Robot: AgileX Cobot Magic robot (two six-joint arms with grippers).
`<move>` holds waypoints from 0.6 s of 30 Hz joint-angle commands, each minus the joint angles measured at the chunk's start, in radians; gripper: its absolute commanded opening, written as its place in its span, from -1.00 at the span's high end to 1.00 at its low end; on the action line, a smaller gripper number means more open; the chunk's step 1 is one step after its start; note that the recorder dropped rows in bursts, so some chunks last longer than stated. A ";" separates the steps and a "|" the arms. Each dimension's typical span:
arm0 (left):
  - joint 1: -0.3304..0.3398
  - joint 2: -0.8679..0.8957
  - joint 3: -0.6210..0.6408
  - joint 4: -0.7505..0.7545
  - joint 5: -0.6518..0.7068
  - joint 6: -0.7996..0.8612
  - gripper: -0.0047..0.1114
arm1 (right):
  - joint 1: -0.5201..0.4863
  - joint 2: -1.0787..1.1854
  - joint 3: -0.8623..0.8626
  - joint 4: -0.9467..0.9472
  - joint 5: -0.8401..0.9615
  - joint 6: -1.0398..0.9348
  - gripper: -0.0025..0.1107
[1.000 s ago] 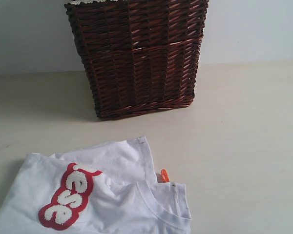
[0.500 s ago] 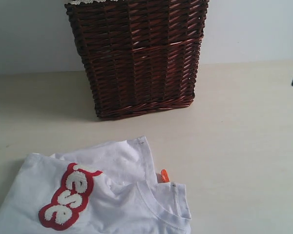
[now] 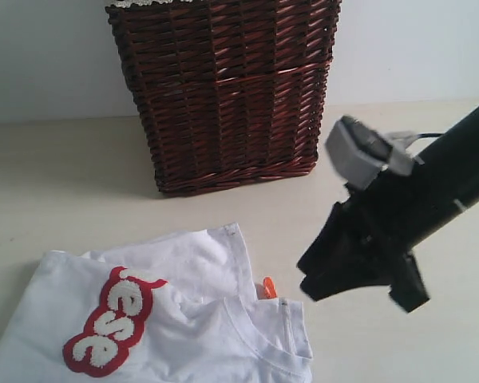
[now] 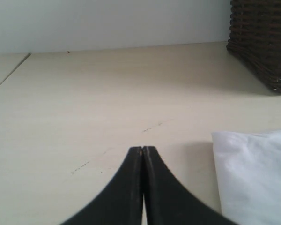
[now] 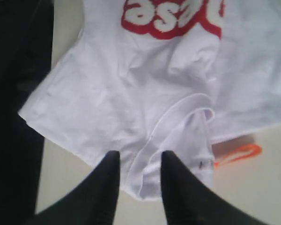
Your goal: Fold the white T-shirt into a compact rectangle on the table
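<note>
**Item:** white T-shirt (image 3: 184,319), apparently already part-folded, lying on the bench (image 3: 64,175) at 7 o'clock in the exterior view. A dark wicker basket (image 3: 223,88) stands well apart at 12 o'clock. The red lettered band faces up, and the orange neck tag (image 3: 268,287) pokes out beside the collar (image 3: 251,335).

**Handling (judged):** light, limp cotton that is likely to sag and drag. It is best pinched at a hemmed edge or corner, through all layers.

**Right end effector** (image 5: 139,159): jaws partly apart and empty, still moving in over bare bench at 3 o'clock of the shirt. It does not touch the cloth.

**Left end effector** (image 4: 143,149): jaws pressed together and empty, over bare bench just beside a shirt edge.
</note>
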 commanded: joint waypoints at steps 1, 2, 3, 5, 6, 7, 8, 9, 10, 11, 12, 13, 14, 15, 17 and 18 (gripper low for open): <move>0.001 -0.006 -0.001 -0.003 -0.006 0.001 0.92 | 0.184 0.105 -0.007 0.040 -0.316 -0.167 -0.24; 0.001 -0.006 -0.001 -0.003 -0.006 0.001 0.92 | 0.205 0.122 -0.007 0.073 -0.375 -0.167 -0.36; 0.001 -0.006 -0.001 -0.003 -0.006 0.001 0.92 | 0.229 0.150 -0.007 0.137 -0.443 -0.176 -0.45; 0.001 -0.006 -0.001 -0.003 -0.006 0.001 0.92 | 0.244 0.205 -0.015 0.225 -0.479 -0.275 -0.45; 0.001 -0.006 -0.001 -0.003 -0.006 0.001 0.92 | 0.246 0.252 -0.025 0.261 -0.472 -0.303 -0.45; 0.001 -0.006 -0.001 -0.003 -0.006 0.001 0.92 | 0.246 0.275 -0.033 0.268 -0.467 -0.305 -0.45; 0.001 -0.006 -0.001 -0.003 -0.006 0.001 0.92 | 0.246 0.307 -0.044 0.284 -0.452 -0.303 -0.43; 0.001 -0.006 -0.001 -0.003 -0.006 0.001 0.92 | 0.246 0.322 -0.052 0.287 -0.443 -0.303 -0.42; 0.001 -0.006 -0.001 -0.003 -0.006 0.001 0.92 | 0.246 0.336 -0.062 0.285 -0.426 -0.303 -0.38; 0.001 -0.006 -0.001 -0.003 -0.006 0.001 0.92 | 0.246 0.345 -0.062 0.283 -0.418 -0.303 -0.34; 0.001 -0.006 -0.001 -0.003 -0.006 0.001 0.92 | 0.246 0.358 -0.062 0.274 -0.396 -0.303 -0.25; 0.001 -0.006 -0.001 -0.003 -0.006 0.001 0.92 | 0.246 0.369 -0.062 0.256 -0.380 -0.301 -0.19; 0.001 -0.006 -0.001 -0.003 -0.006 0.001 0.92 | 0.246 0.379 -0.062 0.236 -0.366 -0.301 -0.13; 0.001 -0.006 -0.001 -0.003 -0.006 0.001 0.92 | 0.246 0.389 -0.062 0.187 -0.339 -0.288 -0.04; 0.001 -0.006 -0.001 -0.003 -0.006 0.001 0.92 | 0.246 0.389 -0.062 0.147 -0.338 -0.274 0.07; 0.001 -0.006 -0.001 -0.003 -0.006 0.001 0.92 | 0.246 0.389 -0.062 0.133 -0.338 -0.274 0.15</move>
